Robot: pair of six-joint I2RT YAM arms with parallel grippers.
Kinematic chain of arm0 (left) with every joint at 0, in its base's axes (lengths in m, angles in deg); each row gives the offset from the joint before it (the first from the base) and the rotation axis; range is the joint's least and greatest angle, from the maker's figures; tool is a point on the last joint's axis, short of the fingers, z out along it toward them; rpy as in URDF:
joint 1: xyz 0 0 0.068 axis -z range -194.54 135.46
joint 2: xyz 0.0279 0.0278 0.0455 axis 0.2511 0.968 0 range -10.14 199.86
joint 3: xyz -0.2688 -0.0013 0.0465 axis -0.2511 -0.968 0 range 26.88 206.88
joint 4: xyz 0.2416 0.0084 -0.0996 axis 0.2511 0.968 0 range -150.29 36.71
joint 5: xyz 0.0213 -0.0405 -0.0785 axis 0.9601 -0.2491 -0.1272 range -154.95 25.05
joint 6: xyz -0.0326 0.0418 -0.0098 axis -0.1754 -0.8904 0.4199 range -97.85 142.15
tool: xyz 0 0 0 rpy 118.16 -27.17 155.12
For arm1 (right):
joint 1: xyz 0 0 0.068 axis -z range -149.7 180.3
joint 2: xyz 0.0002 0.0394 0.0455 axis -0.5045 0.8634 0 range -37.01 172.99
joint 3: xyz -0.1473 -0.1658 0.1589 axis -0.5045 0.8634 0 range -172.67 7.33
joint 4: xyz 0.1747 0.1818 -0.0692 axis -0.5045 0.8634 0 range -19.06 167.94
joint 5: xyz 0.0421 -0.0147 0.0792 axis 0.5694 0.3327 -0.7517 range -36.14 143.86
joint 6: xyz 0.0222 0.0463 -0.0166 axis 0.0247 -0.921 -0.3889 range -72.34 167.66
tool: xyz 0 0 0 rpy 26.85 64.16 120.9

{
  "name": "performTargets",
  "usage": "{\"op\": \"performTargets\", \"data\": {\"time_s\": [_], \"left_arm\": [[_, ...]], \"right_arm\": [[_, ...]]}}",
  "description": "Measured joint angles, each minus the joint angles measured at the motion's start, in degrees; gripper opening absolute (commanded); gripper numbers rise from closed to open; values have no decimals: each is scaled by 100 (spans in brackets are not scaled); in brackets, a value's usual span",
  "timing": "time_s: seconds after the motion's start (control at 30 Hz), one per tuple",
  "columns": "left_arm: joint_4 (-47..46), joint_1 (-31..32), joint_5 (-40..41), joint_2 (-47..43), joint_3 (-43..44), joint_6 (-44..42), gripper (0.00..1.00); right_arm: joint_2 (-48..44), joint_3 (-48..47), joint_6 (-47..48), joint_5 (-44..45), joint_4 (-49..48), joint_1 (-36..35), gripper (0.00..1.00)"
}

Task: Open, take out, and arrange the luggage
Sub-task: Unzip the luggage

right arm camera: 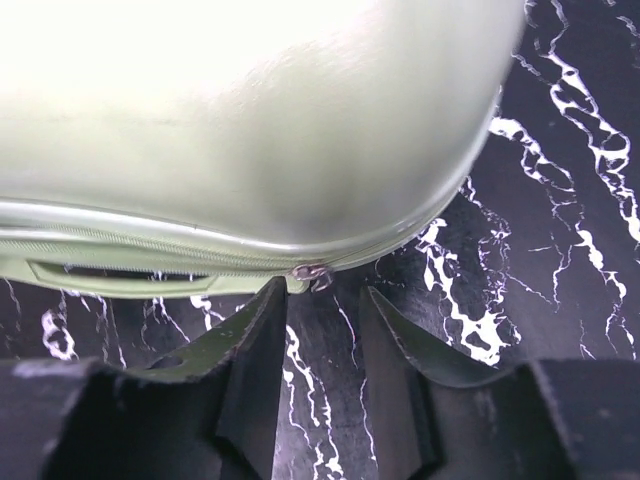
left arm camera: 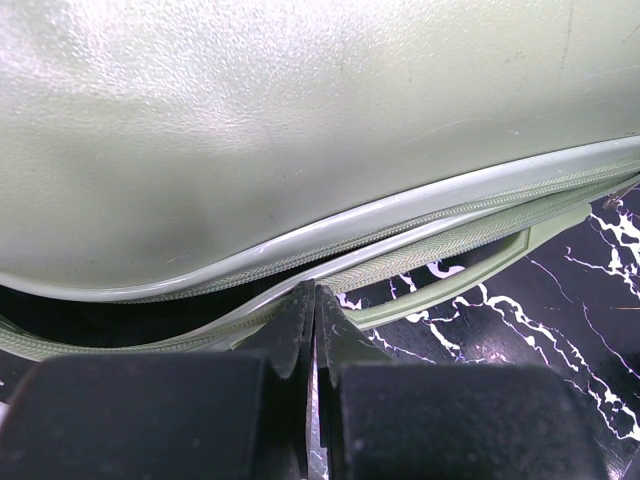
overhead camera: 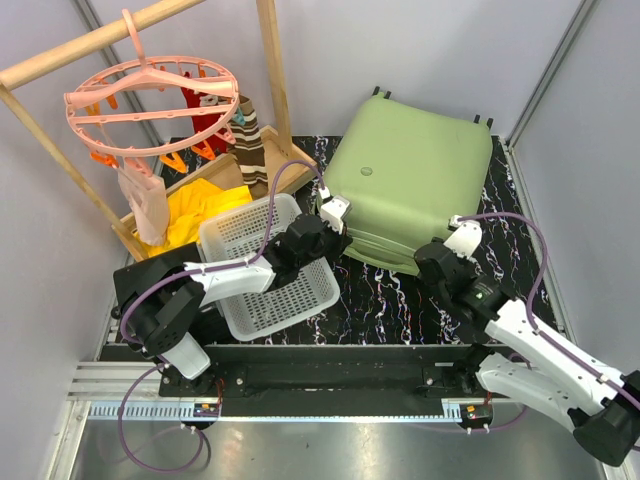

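Left wrist | left jaws closed at luggage [left arm camera: 300,120], hold unclear | right jaws half-open, empty

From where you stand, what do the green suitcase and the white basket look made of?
The suitcase looks like hard moulded plastic, light green with a pebbled, slightly glossy shell; its zipper band looks woven. The basket looks like rigid white plastic, perforated throughout.

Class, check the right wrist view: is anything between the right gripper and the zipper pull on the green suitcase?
Nothing visible. The right gripper stands open just short of the zipper pull on the luggage seam, with only the marbled tabletop beneath the gap.
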Motion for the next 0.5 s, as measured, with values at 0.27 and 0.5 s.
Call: {"op": "performTargets", "data": {"time_s": [0.27, 0.5], "left_arm": [[0, -11, -24, 0, 0, 0, 0], [0, -20, -46, 0, 0, 0, 0]], "right_arm": [[599, 0, 387, -348, -179, -9, 48], [452, 114, 404, -297, -203, -9, 50]]}}
